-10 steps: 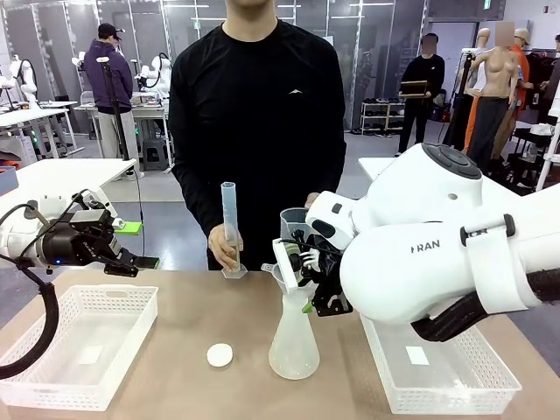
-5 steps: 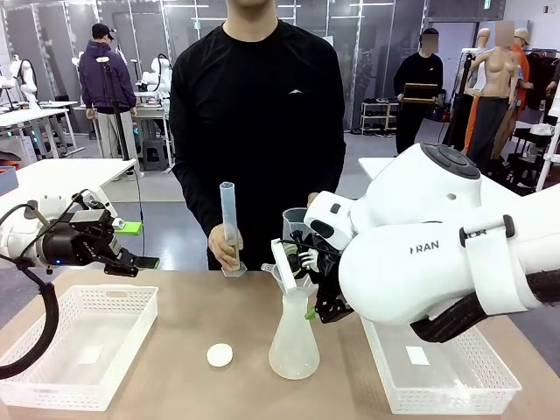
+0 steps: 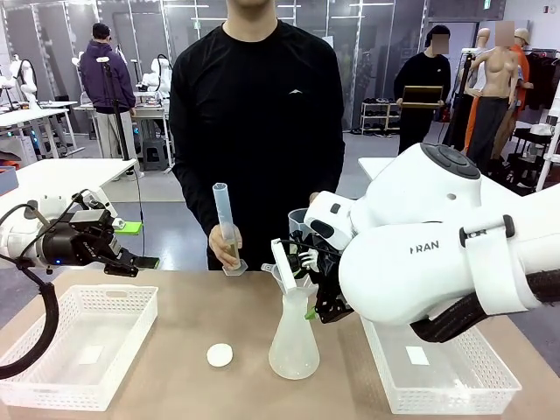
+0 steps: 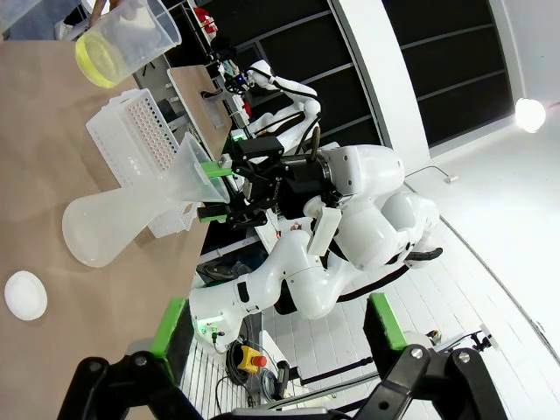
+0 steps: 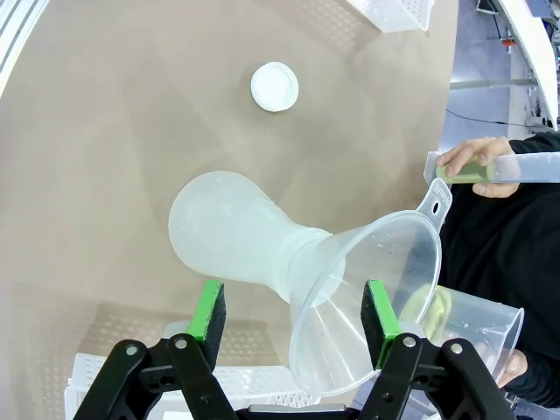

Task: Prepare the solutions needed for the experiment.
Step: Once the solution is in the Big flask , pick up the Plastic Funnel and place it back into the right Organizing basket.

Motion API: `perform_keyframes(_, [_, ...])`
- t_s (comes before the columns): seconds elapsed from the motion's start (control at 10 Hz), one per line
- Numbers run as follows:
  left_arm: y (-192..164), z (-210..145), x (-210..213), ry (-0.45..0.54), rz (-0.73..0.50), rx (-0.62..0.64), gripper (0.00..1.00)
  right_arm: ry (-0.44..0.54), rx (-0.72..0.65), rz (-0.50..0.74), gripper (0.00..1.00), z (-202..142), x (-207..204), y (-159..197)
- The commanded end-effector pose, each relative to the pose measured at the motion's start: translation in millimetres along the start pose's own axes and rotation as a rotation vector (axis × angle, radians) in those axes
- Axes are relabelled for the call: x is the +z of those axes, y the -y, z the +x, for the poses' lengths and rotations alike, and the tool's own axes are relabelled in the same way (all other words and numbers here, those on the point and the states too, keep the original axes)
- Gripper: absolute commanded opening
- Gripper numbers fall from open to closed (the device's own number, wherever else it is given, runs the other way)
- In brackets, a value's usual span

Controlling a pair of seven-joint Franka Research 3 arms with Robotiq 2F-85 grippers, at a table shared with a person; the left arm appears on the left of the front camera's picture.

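Since a second ago, the person's hand [image 3: 226, 248] has lifted the graduated cylinder [image 3: 224, 219] it grasps a little and leaned it to the left. The right gripper [image 5: 293, 322] has spread its fingers, so its green pads now stand apart on both sides of the funnel [image 5: 367, 297] in the conical flask [image 3: 293, 346], without pressing it. Pale yellow-green solution [image 4: 99, 66] lies shallow in the beaker [image 4: 144, 35] and at the cylinder's bottom, while the left gripper [image 3: 138, 245] hovers released, jaws wide, near the white basket [image 3: 52, 367].

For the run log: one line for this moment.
left gripper open | right gripper open astride funnel in flask | hand holds cylinder with solution
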State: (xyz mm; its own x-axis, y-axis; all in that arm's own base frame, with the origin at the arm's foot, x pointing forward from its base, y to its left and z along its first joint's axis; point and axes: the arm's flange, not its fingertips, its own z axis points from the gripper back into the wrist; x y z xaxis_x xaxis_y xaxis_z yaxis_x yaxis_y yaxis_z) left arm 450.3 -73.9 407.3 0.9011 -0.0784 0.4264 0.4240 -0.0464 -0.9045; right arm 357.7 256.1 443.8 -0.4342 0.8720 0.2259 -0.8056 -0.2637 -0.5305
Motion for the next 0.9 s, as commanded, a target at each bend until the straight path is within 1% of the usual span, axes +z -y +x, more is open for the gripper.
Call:
perform_keyframes(0.0, [2, -2, -1, 0.002, 0.006, -0.003, 1.0, 0.0, 0.0, 0.0, 0.78, 0, 0, 0])
perform_keyframes(0.1, [2, -2, -1, 0.002, 0.006, -0.003, 1.0, 0.078, 0.018, -0.046, 0.78, 7, 22, -4])
perform_keyframes(0.2, [2, -2, -1, 0.002, 0.006, -0.003, 1.0, 0.047, 0.015, -0.075, 0.78, 5, 42, 3])
perform_keyframes(0.3, [2, -2, -1, 0.002, 0.006, -0.003, 1.0, 0.058, 0.005, -0.096, 0.78, -2, 56, 11])
perform_keyframes(0.4, [2, -2, -1, 0.002, 0.006, -0.003, 1.0, 0.027, -0.04, -0.136, 0.78, -11, 67, 22])
perform_keyframes(0.5, [2, -2, -1, 0.002, 0.006, -0.003, 1.0, 0.05, -0.083, -0.107, 0.78, -21, 76, 29])
perform_keyframes(0.6, [2, -2, -1, 0.002, 0.006, -0.003, 1.0, 0.1, -0.158, -0.048, 0.78, -35, 83, 34])
perform_keyframes(0.7, [2, -2, -1, 0.002, 0.006, -0.003, 1.0, 0.168, -0.274, 0.034, 0.78, -59, 90, 41])
perform_keyframes(0.8, [2, -2, -1, 0.002, 0.006, -0.003, 1.0, 0.2, -0.404, 0.07, 0.78, -82, 93, 47])
